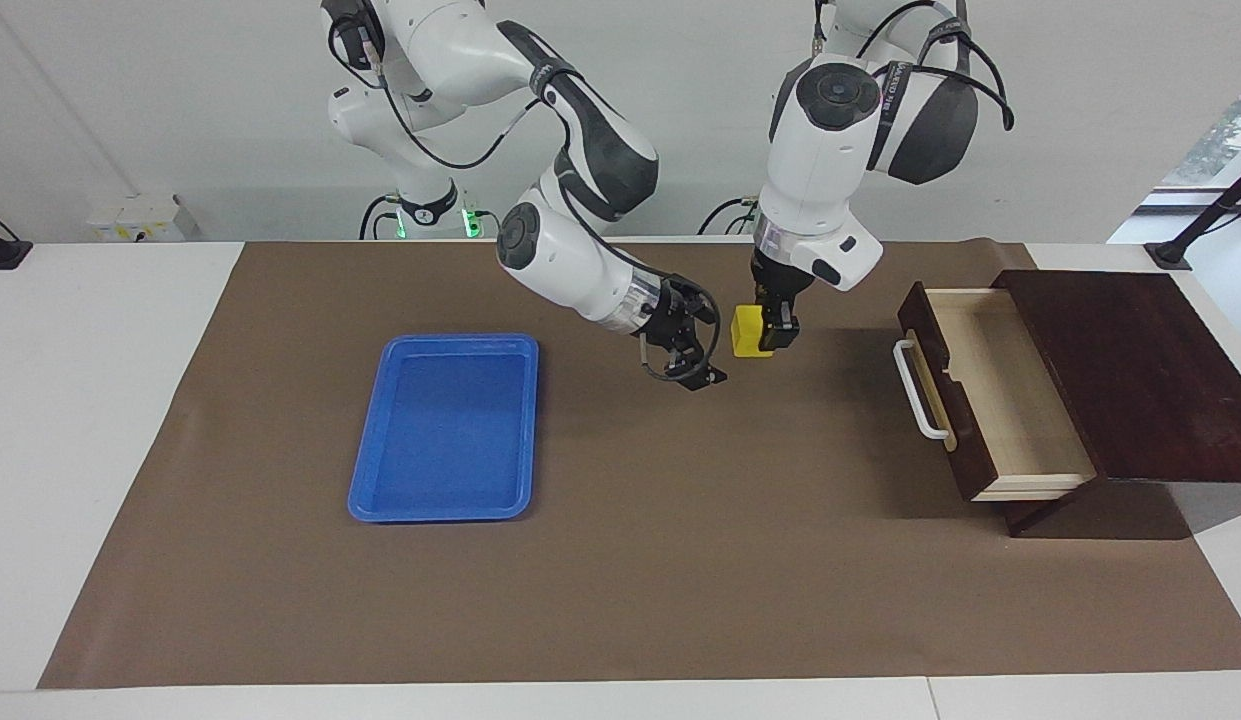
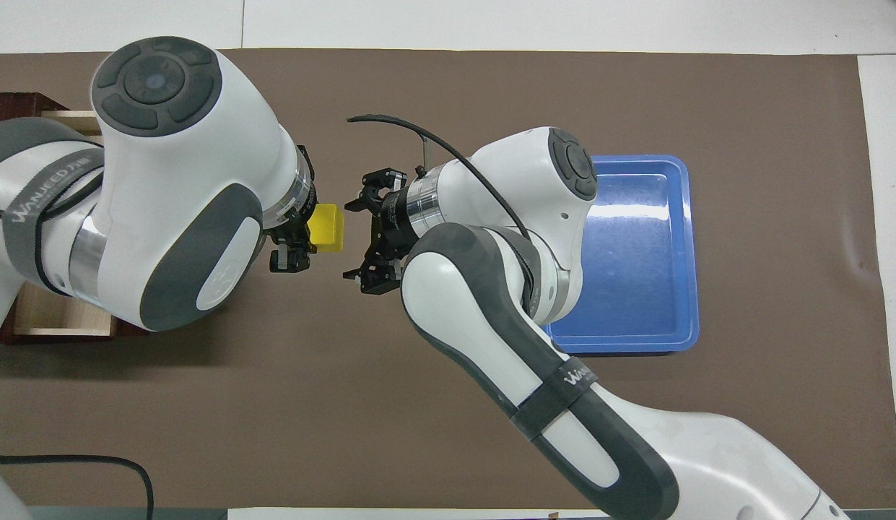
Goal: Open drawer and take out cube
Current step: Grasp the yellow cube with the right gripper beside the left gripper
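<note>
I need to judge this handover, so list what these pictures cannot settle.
- Overhead view: most of the open drawer is covered by the left arm and cut by the frame edge.
- Facing view: the part of the yellow cube inside the left tool is hidden by its fingers.
- Both views: whether the open right tool touches the cube cannot be told.
</note>
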